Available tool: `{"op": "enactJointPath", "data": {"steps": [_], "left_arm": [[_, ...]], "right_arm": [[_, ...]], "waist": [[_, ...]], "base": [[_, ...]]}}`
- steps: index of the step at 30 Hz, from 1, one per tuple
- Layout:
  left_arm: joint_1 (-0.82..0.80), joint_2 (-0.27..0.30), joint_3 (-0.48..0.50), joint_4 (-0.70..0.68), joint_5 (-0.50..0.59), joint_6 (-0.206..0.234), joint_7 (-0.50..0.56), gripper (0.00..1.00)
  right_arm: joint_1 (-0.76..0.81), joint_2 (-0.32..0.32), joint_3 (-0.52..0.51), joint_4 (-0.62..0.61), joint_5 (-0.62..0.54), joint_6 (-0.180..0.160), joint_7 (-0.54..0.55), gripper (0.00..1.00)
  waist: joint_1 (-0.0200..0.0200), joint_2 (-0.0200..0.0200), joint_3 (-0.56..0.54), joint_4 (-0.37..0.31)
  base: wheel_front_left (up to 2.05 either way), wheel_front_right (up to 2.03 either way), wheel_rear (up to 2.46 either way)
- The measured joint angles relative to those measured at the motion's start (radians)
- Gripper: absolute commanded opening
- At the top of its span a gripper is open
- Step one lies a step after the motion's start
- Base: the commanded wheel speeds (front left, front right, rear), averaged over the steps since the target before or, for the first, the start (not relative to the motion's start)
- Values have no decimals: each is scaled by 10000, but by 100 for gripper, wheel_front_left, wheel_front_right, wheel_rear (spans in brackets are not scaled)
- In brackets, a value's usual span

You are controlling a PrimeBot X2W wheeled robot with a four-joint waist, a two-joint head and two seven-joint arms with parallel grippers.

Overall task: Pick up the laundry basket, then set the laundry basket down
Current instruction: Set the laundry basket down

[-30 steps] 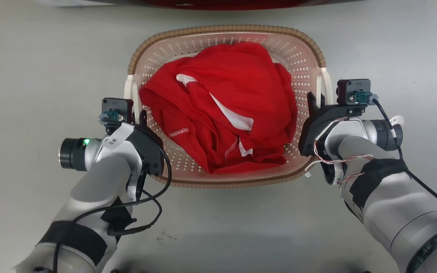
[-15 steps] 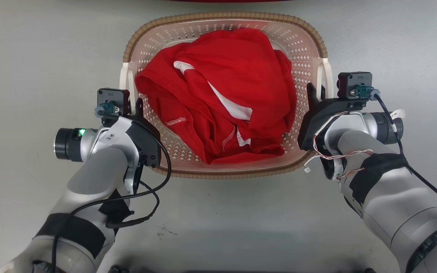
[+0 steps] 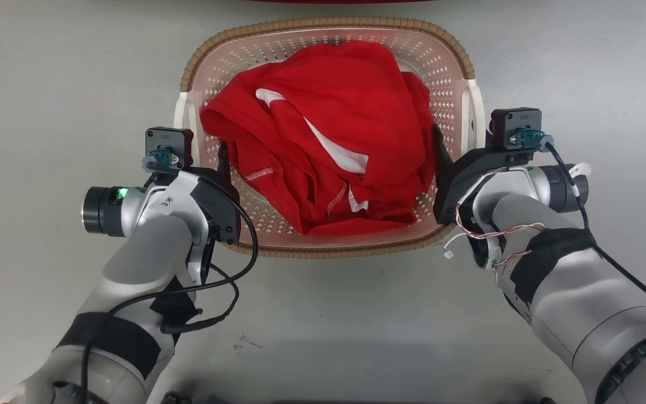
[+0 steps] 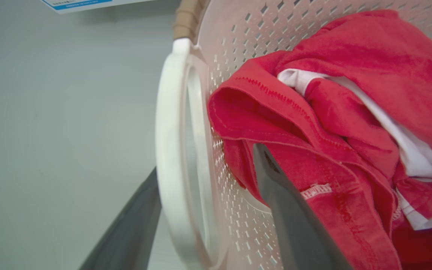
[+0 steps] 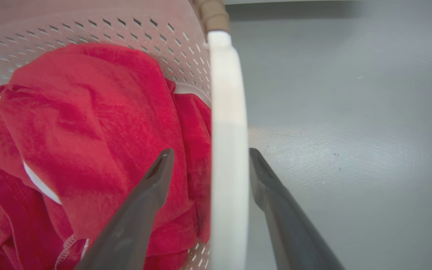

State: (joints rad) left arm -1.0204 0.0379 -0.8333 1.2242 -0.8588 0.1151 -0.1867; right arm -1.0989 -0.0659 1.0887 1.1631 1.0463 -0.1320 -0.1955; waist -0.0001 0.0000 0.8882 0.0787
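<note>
Grippers have both opened over the last second. The left gripper point(image 4: 206, 159) straddles the left handle point(image 4: 169, 150) and the right gripper point(image 5: 211, 150) straddles the right handle point(image 5: 227, 112), jaws wide, not clamped. Laundry basket point(image 3: 328, 31) sits on the floor point(image 3: 48, 84) between them. You're set to back away. Inner fingers are right beside the red garment point(image 3: 328, 123); the outer sides are open floor.

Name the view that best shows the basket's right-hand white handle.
Right wrist view: the right handle runs up the middle, close, straddled by the open right gripper. Head view shows it small, at the laundry basket edge. Left wrist view faces the opposite handle.
</note>
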Motion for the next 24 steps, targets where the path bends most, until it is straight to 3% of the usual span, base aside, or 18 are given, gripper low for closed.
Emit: {"op": "enactJointPath", "data": {"steps": [24], "left_arm": [[217, 109, 305, -36, -96, -98, -627, 100]], "right_arm": [[14, -2, -391, 435, 8, 13, -529, 100]], "waist": [[0, 0, -1313, -186]], "base": [[0, 0, 0]]}}
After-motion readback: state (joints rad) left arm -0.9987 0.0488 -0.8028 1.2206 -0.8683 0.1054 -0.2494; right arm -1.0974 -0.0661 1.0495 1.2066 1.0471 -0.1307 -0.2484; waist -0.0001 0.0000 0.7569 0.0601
